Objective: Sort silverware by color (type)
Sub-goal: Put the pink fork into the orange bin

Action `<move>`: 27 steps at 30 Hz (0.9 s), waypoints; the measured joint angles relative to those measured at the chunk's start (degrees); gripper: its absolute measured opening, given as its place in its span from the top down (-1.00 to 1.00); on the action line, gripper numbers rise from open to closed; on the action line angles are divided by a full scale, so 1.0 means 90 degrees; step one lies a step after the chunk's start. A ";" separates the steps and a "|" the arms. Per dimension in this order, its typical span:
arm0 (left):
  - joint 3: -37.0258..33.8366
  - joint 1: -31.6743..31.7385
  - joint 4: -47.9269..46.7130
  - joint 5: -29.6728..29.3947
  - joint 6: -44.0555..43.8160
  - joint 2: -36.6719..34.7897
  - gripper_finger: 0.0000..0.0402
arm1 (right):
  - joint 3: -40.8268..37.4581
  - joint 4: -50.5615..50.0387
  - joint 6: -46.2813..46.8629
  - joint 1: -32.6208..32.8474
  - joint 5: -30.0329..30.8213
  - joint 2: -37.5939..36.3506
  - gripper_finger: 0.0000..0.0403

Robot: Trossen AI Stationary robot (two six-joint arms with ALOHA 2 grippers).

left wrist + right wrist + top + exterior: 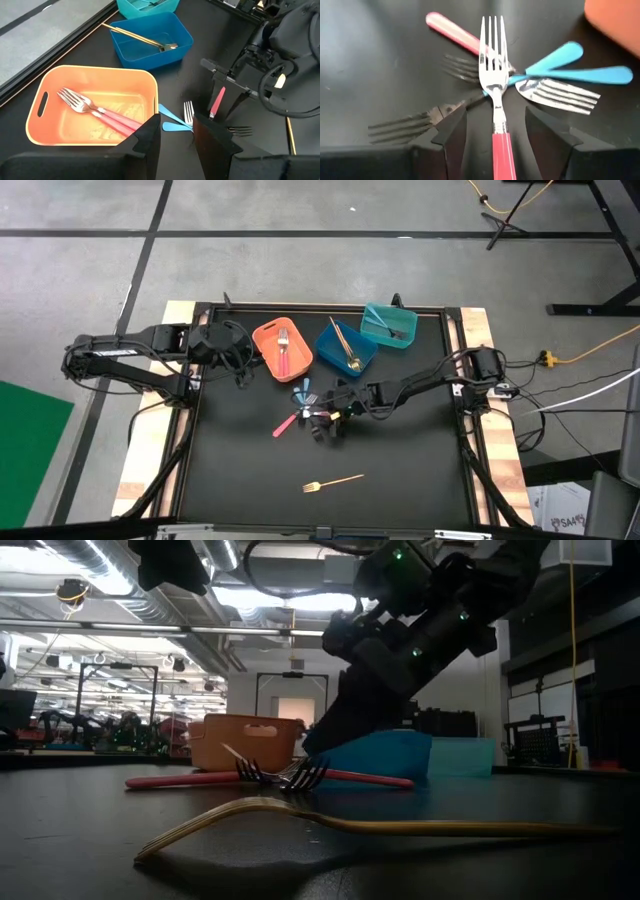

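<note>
A small pile of silverware lies mid-table: a pink-handled fork with its head on two light-blue-handled pieces, and a second pink-handled fork beside them. My right gripper is low over the pile and open. Its fingers stand on either side of the first fork's pink handle, with a gap on each side. That handle lies flat on the table. A gold fork lies alone near the front. My left gripper is open and empty beside the orange bin.
The orange bin holds two pink-handled forks. The blue bin holds gold pieces. The teal bin at the back holds a blue-handled piece. The black tabletop has a raised frame around it.
</note>
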 joint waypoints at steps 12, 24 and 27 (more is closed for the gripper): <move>0.0000 0.0000 0.0019 0.0000 0.0001 0.0002 0.46 | 0.0005 0.0172 0.0005 -0.0002 0.0005 0.0289 0.05; 0.0000 0.0000 0.0032 -0.0002 0.0002 0.0002 0.46 | 0.0002 0.0422 0.0299 -0.0215 -0.0231 0.0579 0.09; 0.0000 0.0000 0.0034 -0.0084 0.0002 0.0002 0.46 | 0.0002 0.0419 0.0299 -0.0224 -0.0272 0.0583 0.19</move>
